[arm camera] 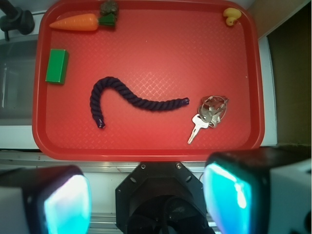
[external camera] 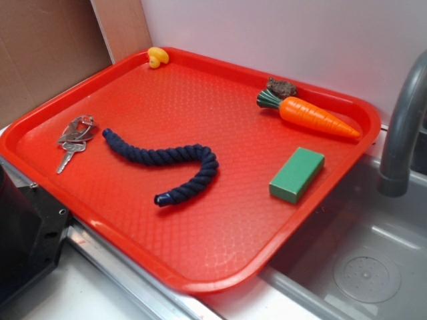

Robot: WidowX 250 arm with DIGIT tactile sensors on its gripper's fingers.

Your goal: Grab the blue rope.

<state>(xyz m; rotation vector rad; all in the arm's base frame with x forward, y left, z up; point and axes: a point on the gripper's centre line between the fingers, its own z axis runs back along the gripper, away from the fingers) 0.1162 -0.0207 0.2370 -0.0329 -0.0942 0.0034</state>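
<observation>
The blue rope (external camera: 167, 163) (arm camera: 127, 99), a dark navy twisted cord, lies in a hook shape near the middle of the red tray (external camera: 220, 253) (arm camera: 146, 148). Its shiny blue-taped end (external camera: 160, 199) points toward the tray's near edge. From the wrist view my gripper (arm camera: 147, 197) hangs high above the robot's base, off the tray's near side and far from the rope. Its two pads (arm camera: 68, 204) stand wide apart with nothing between them. The exterior view does not show the gripper.
On the tray also lie an orange carrot (external camera: 317, 117) (arm camera: 75, 22), a green block (external camera: 297, 173) (arm camera: 57, 66), a bunch of keys (external camera: 75, 137) (arm camera: 209, 113), a yellow duck (external camera: 157, 57) (arm camera: 232, 16) and a small brown lump (external camera: 281, 87). A grey faucet (external camera: 400, 127) and sink (external camera: 360, 267) stand to the right.
</observation>
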